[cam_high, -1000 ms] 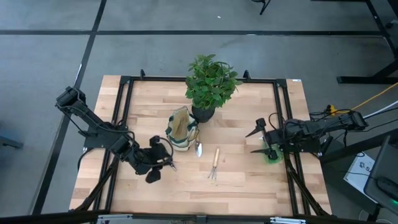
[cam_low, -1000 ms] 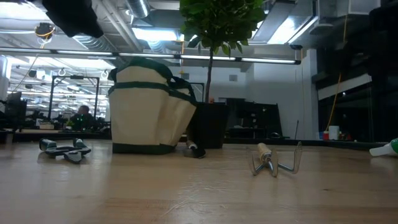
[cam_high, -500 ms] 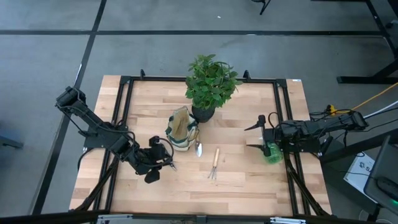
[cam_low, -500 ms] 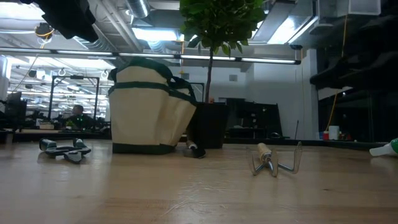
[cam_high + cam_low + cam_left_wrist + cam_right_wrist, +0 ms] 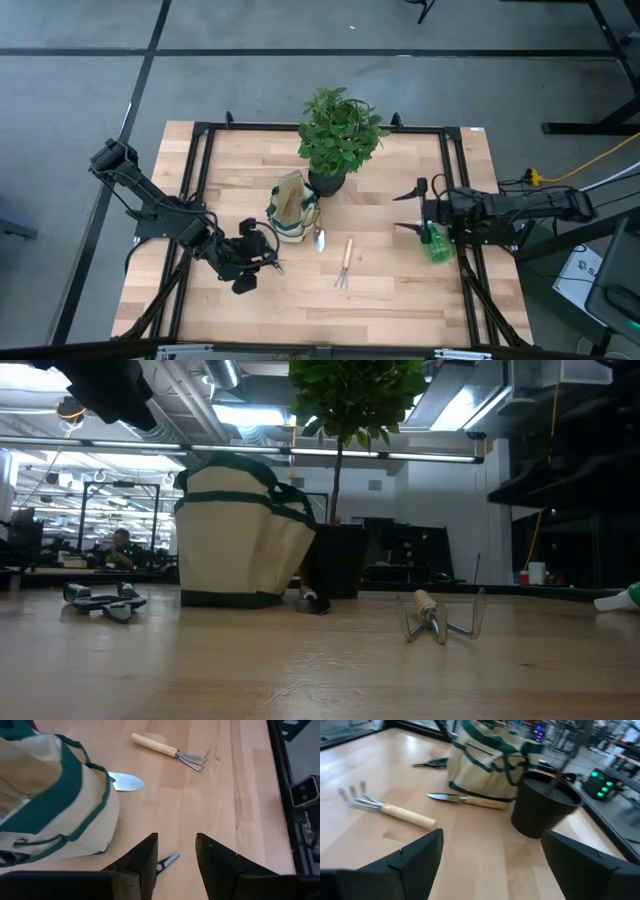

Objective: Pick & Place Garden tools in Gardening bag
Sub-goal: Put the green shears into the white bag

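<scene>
Here the left gripper (image 5: 176, 857), jaws parted and empty, hovers above the shears (image 5: 166, 862): stiff, slippery steel blades, best grasped across the dark handles.

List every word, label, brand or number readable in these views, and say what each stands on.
No text can be read in any view.
The gardening bag shows no print or label.
White sheet on the floor right of the table: has printing, too small to read.
</scene>
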Available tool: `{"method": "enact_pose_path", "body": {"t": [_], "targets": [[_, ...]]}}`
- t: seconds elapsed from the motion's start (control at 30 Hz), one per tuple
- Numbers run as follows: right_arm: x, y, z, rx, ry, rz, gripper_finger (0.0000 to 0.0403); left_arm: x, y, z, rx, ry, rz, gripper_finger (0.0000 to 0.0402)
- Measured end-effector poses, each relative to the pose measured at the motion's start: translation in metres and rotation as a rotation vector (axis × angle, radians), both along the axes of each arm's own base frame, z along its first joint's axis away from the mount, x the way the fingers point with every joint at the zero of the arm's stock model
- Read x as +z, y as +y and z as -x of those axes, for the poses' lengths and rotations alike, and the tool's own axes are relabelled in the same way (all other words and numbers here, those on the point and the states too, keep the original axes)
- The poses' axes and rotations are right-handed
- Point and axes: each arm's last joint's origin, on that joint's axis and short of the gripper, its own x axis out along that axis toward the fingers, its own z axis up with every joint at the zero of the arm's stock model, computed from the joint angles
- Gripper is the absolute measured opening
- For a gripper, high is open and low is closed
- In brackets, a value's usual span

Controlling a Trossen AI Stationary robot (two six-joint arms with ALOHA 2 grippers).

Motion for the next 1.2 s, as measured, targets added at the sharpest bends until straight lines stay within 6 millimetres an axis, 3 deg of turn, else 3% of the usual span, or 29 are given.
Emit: {"method": "enact_pose_path", "body": {"t": [0.67,1.2], "targets": [[0.0,-0.006,0.0,-0.054,-0.004,-0.003,0.0341,-0.004,-0.003,0.005,-0.106,0.13,0.123,0.0127],[0.0,-0.006,0.0,-0.057,-0.004,-0.002,0.0341,-0.017,0.014,0.025,-0.063,0.325,-0.17,0.0127]]}}
